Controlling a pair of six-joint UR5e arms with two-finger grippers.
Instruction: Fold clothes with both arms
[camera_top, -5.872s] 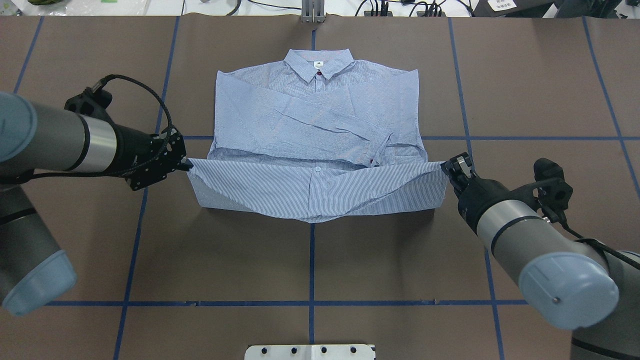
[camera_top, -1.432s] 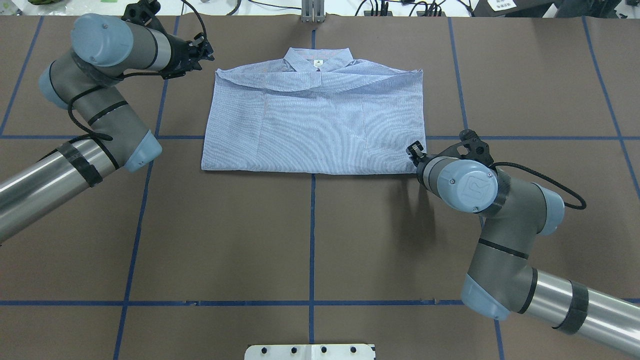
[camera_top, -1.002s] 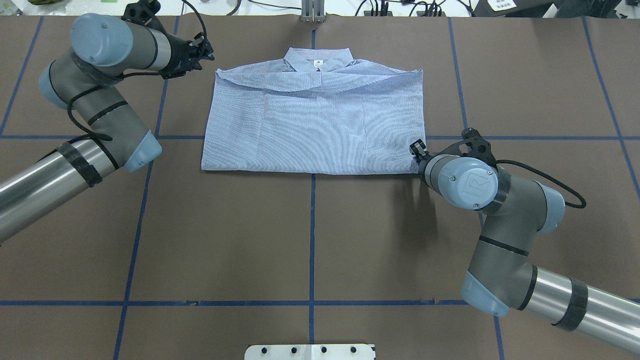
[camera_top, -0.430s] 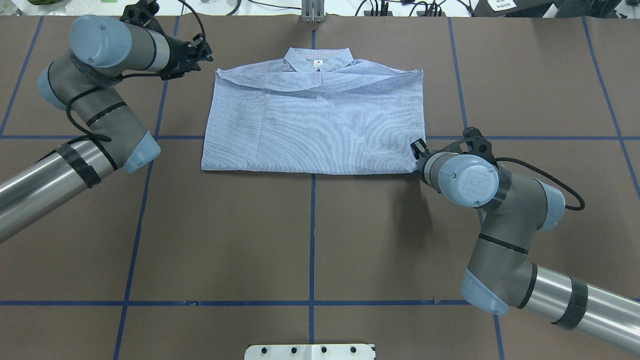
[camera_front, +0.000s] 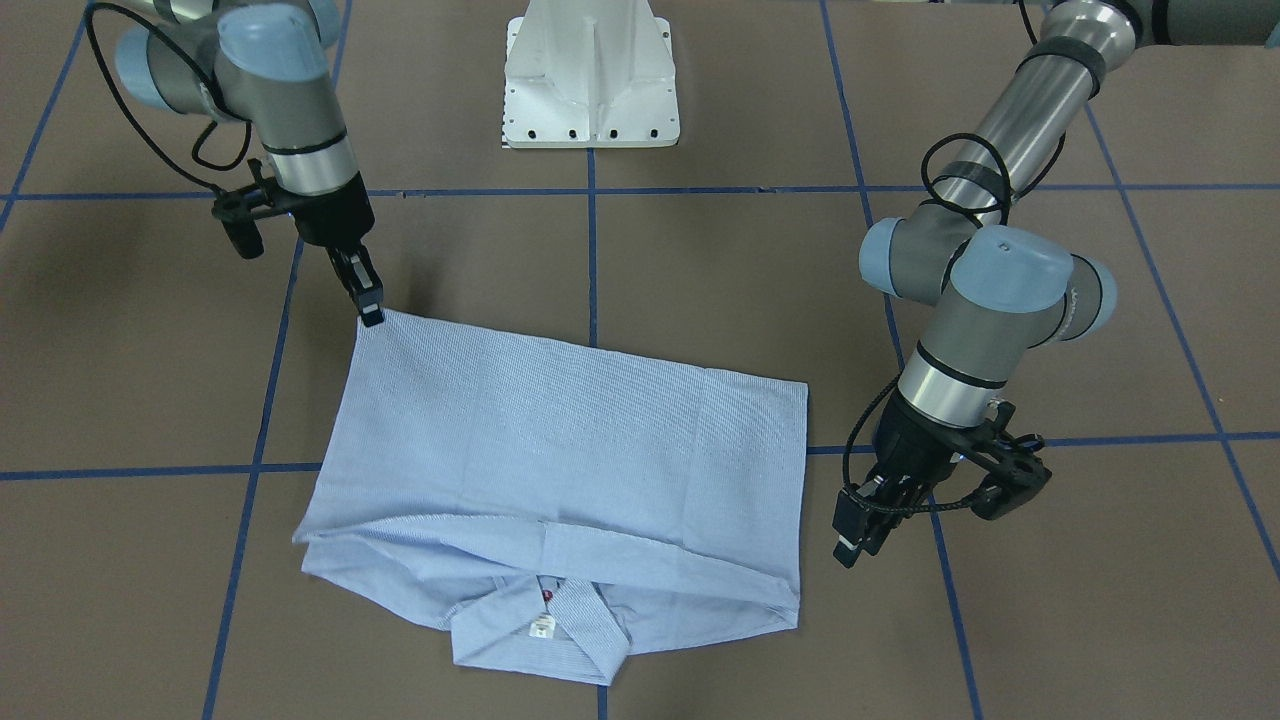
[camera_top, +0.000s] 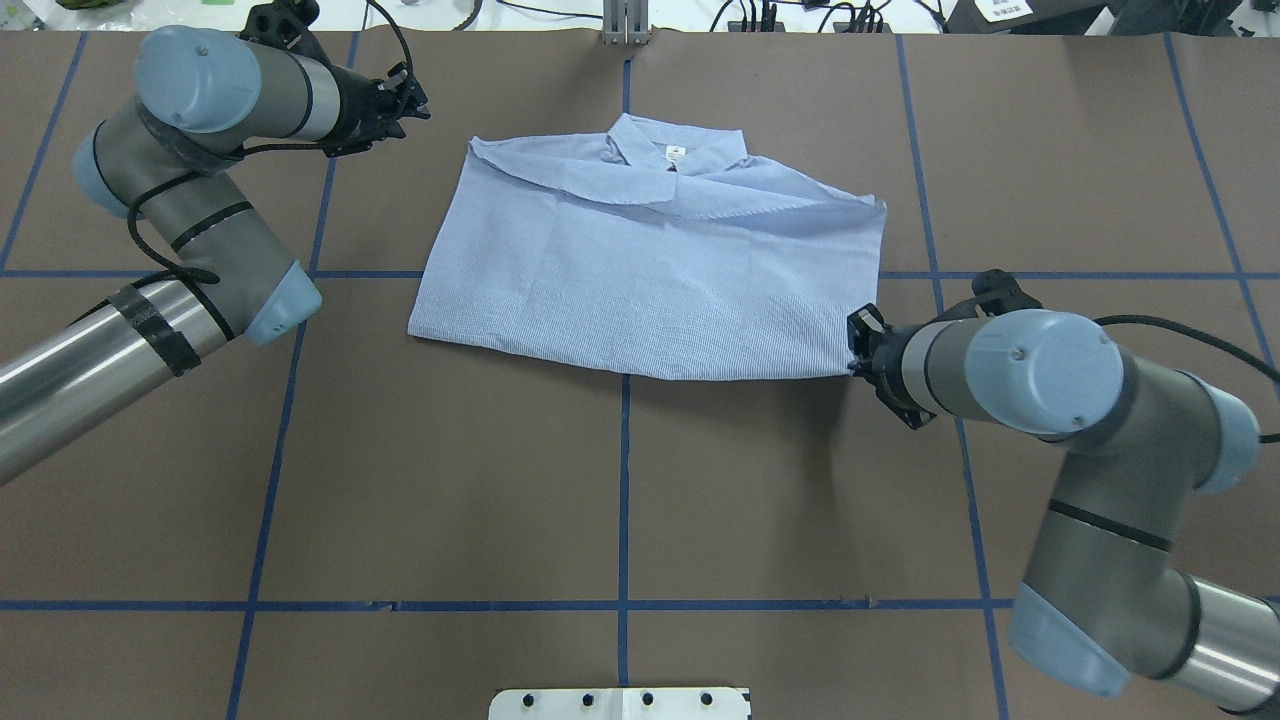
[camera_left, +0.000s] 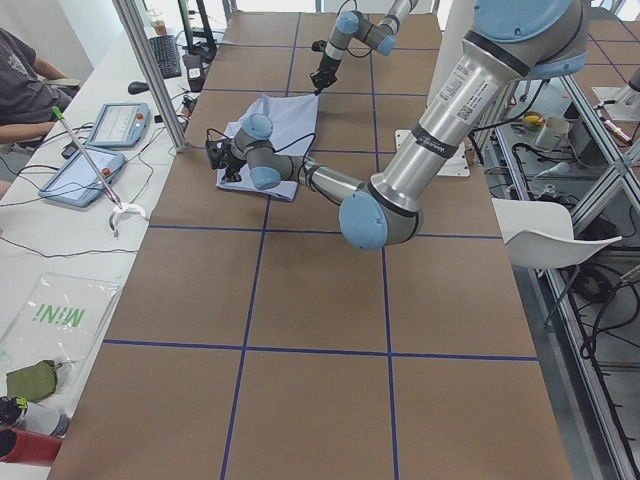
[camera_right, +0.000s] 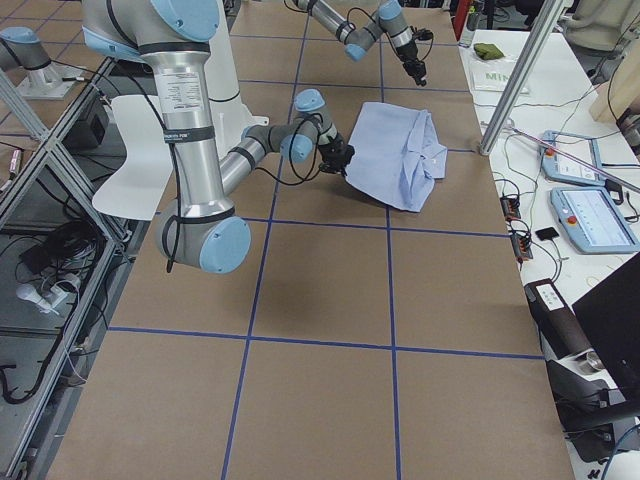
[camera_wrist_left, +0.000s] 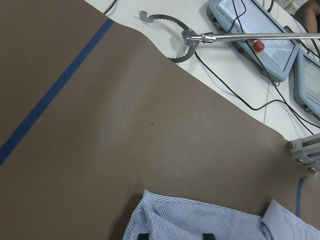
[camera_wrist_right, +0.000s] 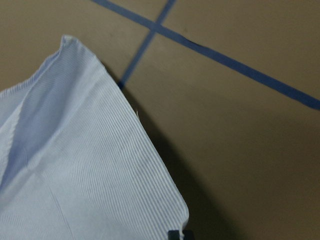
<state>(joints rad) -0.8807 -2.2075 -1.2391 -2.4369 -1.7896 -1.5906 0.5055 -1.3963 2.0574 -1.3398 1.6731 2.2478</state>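
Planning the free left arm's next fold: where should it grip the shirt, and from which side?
Probably the far left corner of the shirt, beside the collar, coming from the robot's left: the layered edge lies flat there, nearest the open left gripper and diagonally opposite the right gripper.

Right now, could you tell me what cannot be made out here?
Sleeves: hidden inside the folded light blue striped shirt, overhead and front views.
Small white neck label: print too small everywhere.
Black two-finger left hand: fingertips cropped by its wrist view's bottom edge.
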